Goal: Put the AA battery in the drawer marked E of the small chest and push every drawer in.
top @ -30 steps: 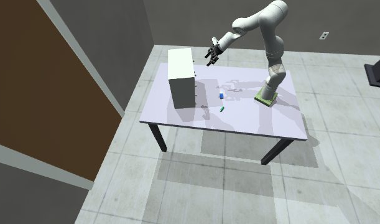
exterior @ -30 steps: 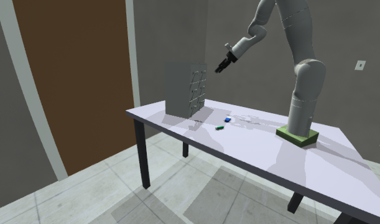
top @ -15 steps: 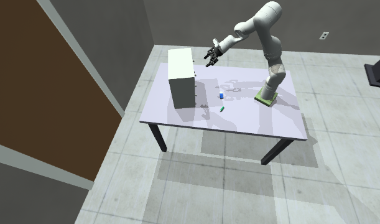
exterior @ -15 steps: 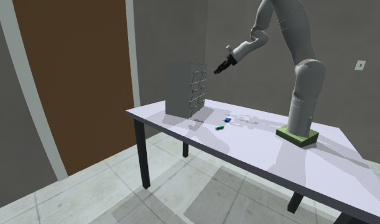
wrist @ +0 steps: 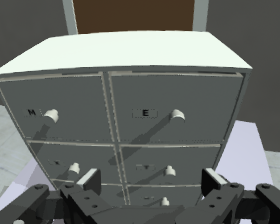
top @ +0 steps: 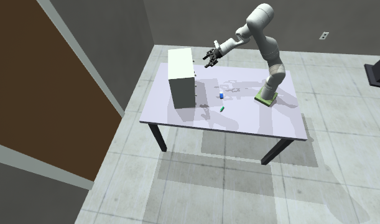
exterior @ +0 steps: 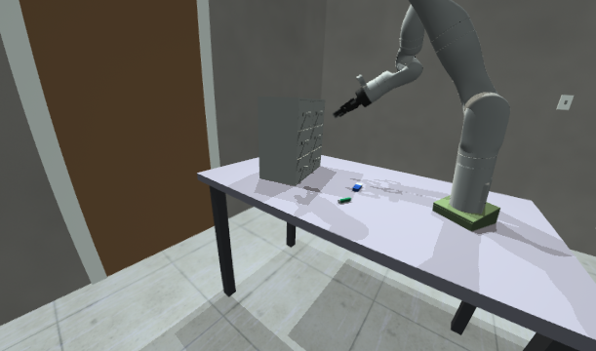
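Observation:
The small chest (top: pixel 181 63) (exterior: pixel 278 141) (wrist: pixel 141 50) stands upright on the table with its drawer fronts toward the arm. Drawer E (wrist: pixel 141 92) is the top right one in the wrist view, with a pale round knob (wrist: pixel 177 116); it looks pushed in. My gripper (top: pixel 205 62) (exterior: pixel 336 115) (wrist: pixel 151 180) is open and empty, in the air in front of the chest's upper part, apart from it. A small green cylinder (top: pixel 222 109) (exterior: pixel 344 200), which looks like the AA battery, lies on the table in front of the chest, well below the gripper.
A small blue and white block (top: pixel 221 95) (exterior: pixel 357 187) lies near the green cylinder. Drawer M (wrist: pixel 76 95) is left of drawer E, with more knobbed drawers below; all look pushed in. The arm's green base (top: pixel 265 100) (exterior: pixel 465 219) stands at the other side of the table (top: pixel 245 119) (exterior: pixel 405 234).

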